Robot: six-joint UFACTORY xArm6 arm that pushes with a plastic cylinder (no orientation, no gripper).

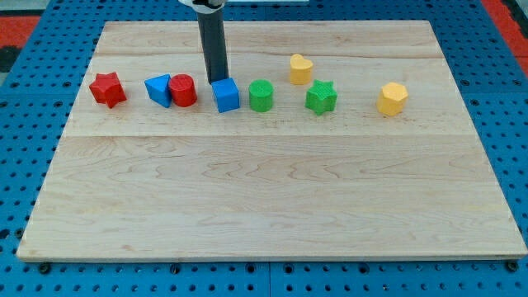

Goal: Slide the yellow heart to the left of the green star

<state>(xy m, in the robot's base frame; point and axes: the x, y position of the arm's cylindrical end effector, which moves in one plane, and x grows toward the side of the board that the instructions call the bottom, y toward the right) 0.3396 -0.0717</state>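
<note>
Tool: my tip (218, 80) is a plain rod end with nothing to open or shut and it holds nothing; it stands at the far edge of the blue cube (225, 95), touching it or just short of it, I cannot tell which.
Yellow heart: the yellow heart (300, 68) lies far of the row, between the green cylinder (261, 95) and the green star (321, 97) in left-right terms, apart from both.
Green star: right of the cylinder, with open bench (247, 206) between them, which is the slot I judge the heart must fill.
Why my tool sits here: it is well left of the heart, so I judge the push is not yet begun.
Next move, as I judge it: come round to the heart's far side and shove it nearward into that gap, stopping just left of the star.
Risk: the slot is tight; a skewed push could knock the star or the cylinder.
Others: red star (107, 89), blue triangular block (158, 88) touching the red cylinder (183, 90), and a yellow hexagonal block (393, 98) at far right, all out of the way.
</note>
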